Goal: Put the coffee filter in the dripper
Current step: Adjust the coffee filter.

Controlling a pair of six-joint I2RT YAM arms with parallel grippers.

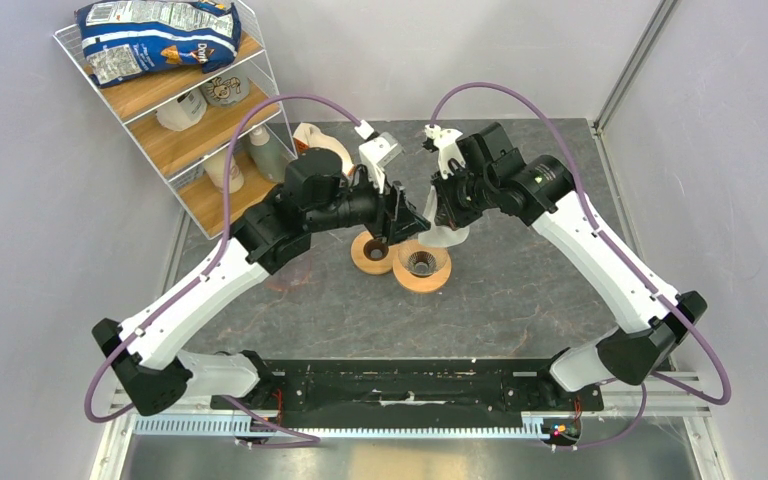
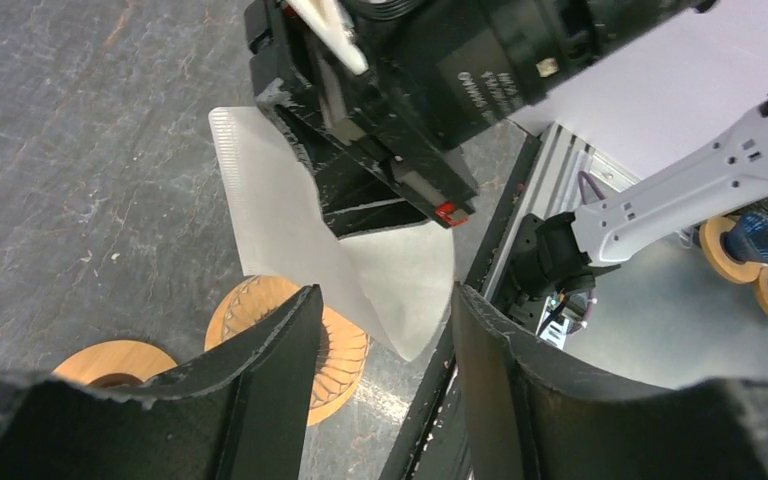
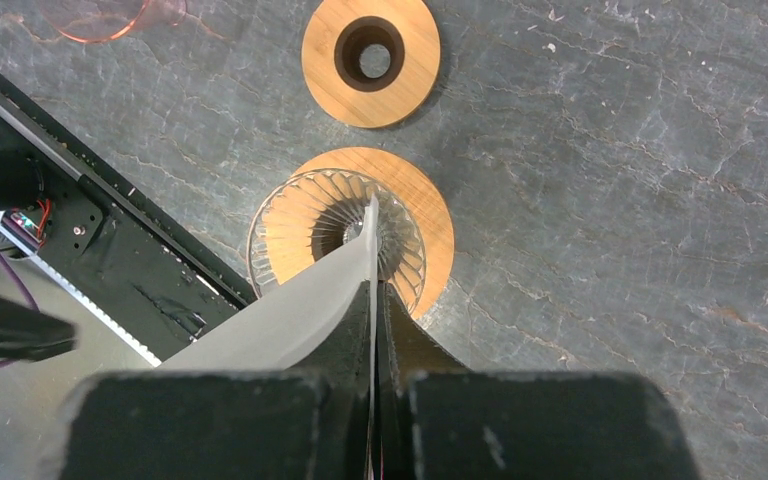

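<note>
Right end effector pinches cream paper filter cone over clear glass, wood-collared dripper, hiding its near rim; bare wooden ring at 12 o'clock. Left end effector agape, empty.

Room over the dripper is tight: right gripper, pinched on the coffee filter, hangs just above its mouth, and left gripper, jaws apart, faces it close from the left. Bare wooden ring sits just beside dripper on far-left side. Approach from right & near runs over bare table, w/ wire rack well apart at far left.
</note>
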